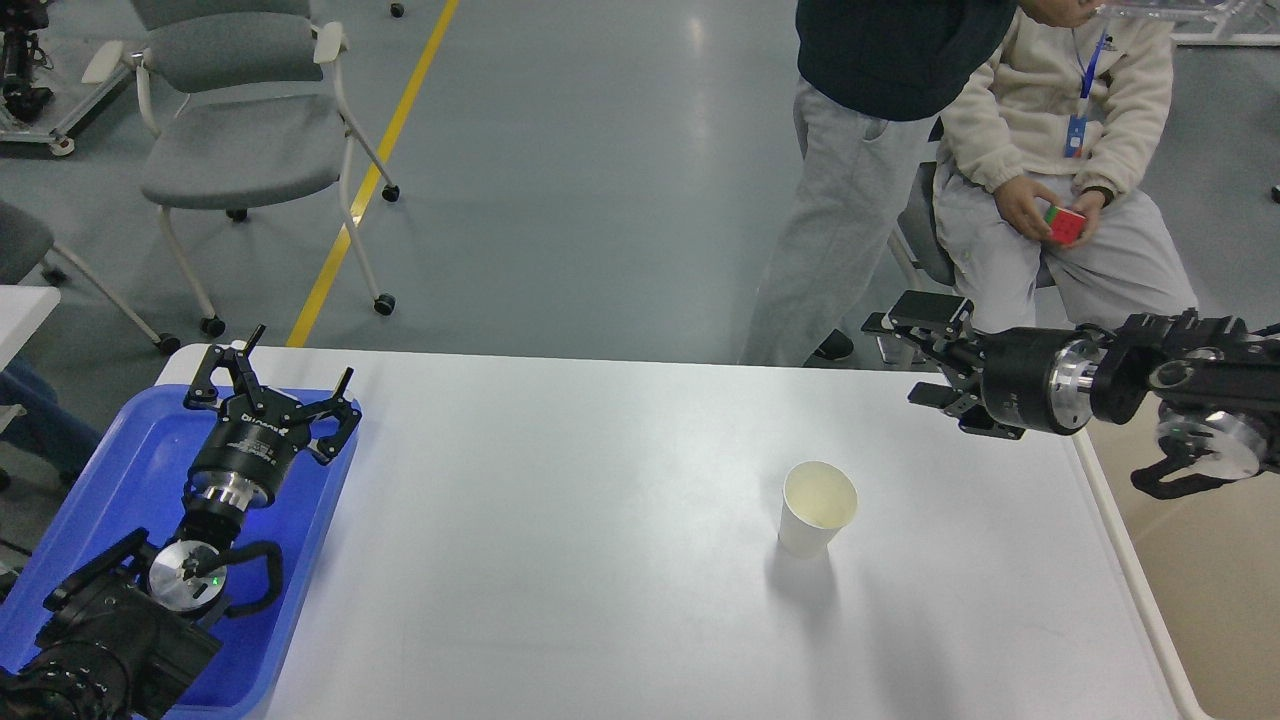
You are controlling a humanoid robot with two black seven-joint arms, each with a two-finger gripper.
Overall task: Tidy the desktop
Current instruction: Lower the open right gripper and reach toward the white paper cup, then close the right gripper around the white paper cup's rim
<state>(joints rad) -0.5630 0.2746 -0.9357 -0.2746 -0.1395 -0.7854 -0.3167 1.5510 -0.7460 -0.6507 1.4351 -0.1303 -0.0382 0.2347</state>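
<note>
The white desktop (560, 560) fills the lower view. A white paper cup (817, 508) stands upright and empty on it, right of centre. My right gripper (900, 360) is open and empty, pointing left above the desktop's far right part, up and to the right of the cup and apart from it. My left gripper (270, 375) is open and empty above the far end of the blue tray (120, 480) at the left edge.
A beige bin (1220, 580) stands against the desktop's right edge, partly behind my right arm. Two people are beyond the far edge at the right; the seated one holds a coloured cube (1062, 224). A grey chair (240, 130) stands at the far left.
</note>
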